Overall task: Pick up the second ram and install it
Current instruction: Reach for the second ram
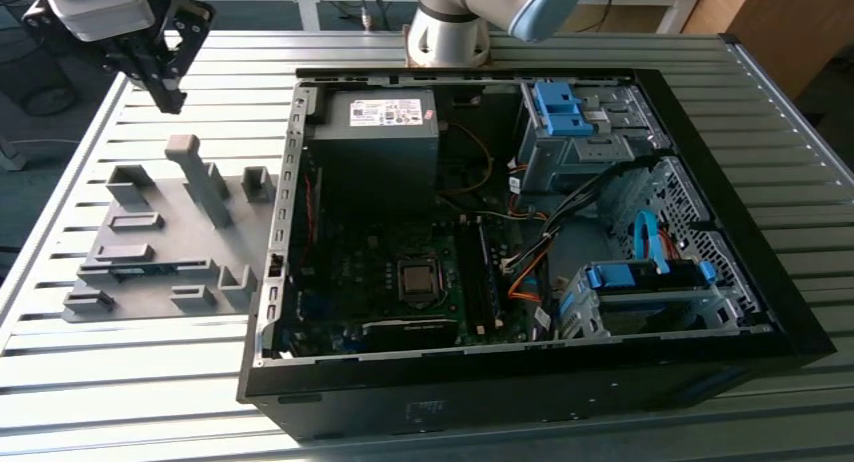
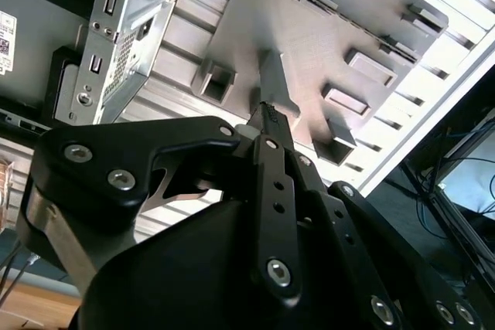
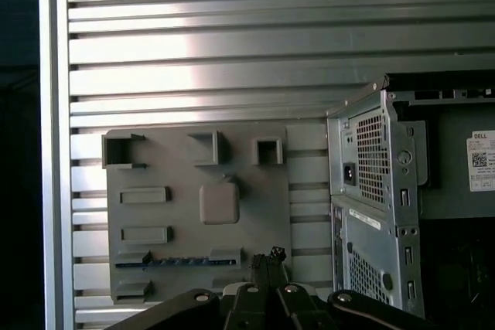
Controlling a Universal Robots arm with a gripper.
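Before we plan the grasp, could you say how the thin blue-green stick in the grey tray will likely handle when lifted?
The thin blue-green circuit-board stick stands on edge in a slot of the grey plastic holder tray, so it should lift straight out. Being thin and flat, it is probably light, stiff and fragile.

Hard daylight fell across the ribbed silver metal table (image 1: 747, 112), and its slats glared white in the first wrist view. In the second wrist view the table's far edge burned out to white, while the black metal gripper (image 2: 267, 113) stood dark with a faint sheen. The open black computer case (image 1: 534, 382) was dim inside. Dark shadow filled the pockets of the grey plastic slotted holder tray (image 1: 147, 262).
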